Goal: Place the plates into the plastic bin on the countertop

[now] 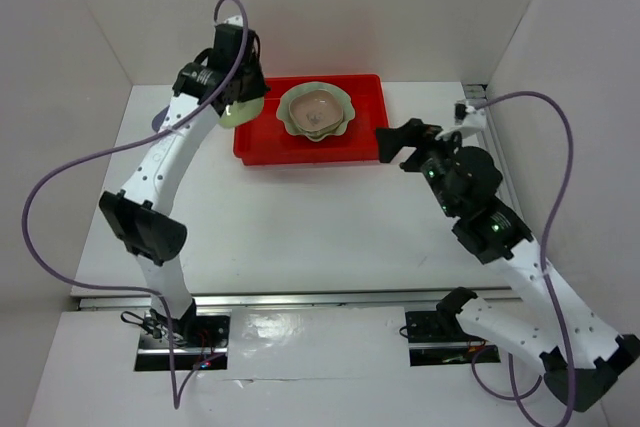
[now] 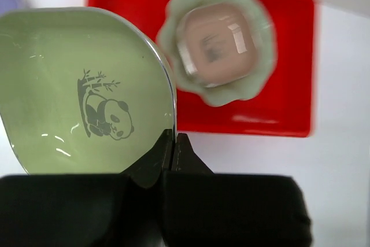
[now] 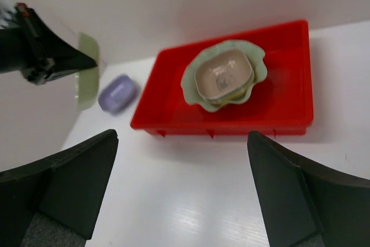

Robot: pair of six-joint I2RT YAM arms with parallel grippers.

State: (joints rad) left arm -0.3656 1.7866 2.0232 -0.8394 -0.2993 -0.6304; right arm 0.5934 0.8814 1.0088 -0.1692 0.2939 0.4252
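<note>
The red plastic bin [image 1: 262, 137] sits at the back of the white countertop [image 1: 300, 227]. In it lies the large pale green scalloped dish [image 1: 340, 125] with a brownish-pink small dish [image 1: 318, 110] nested on top. My left gripper [image 1: 238, 97] is shut on the rim of a green dish with a panda print [image 2: 87, 96] and holds it tilted in the air over the bin's left end. The bin [image 2: 289, 85] lies below it. My right gripper [image 1: 400, 142] is open and empty, just right of the bin. A lavender dish [image 3: 117, 92] lies on the counter left of the bin [image 3: 173, 91].
White walls close in the counter on the left, back and right. The left arm arches over the counter's left side, partly hiding the lavender dish in the top view. Purple cables loop beside both arms.
</note>
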